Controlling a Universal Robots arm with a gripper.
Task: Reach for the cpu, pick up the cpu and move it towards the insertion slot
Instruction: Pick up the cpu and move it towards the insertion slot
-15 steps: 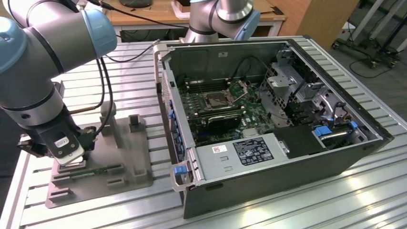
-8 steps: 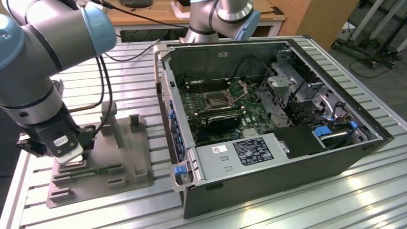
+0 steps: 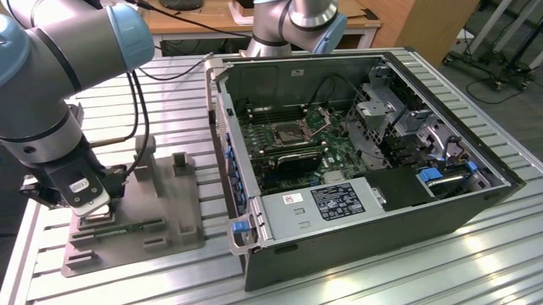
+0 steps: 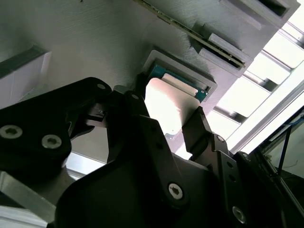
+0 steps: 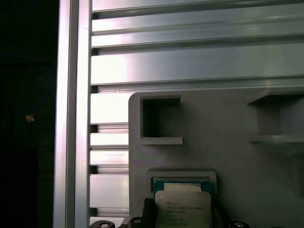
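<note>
My gripper (image 4: 169,99) is hanging over the grey tray (image 3: 170,203), at about eight o'clock in the exterior view.

Jaws: standing narrow, set to the width of the cpu (image 5: 183,209). In both wrist views my black fingers (image 4: 134,111) are sitting against two opposite edges of it, with no gap showing on either side. I am gripping the cpu by its sides.

The cpu is lying flat in its square recess in the tray, not lifted out. A strip of its blue-green board is peeking from under the metal top.

The insertion slot (image 3: 289,133) is sitting well apart, inside the open computer case (image 3: 339,235), roughly at three o'clock from my gripper.

Hard to read:
- Glare is bleaching the cpu's top to plain white in the second wrist view.
- In the first wrist view the frame edge is cutting off the cpu's near side and most of my fingers.
- In the exterior view my own wrist is covering the cpu's recess.

A slim green memory stick (image 3: 119,227) is lying in the tray just beside my gripper, toward four o'clock.
</note>
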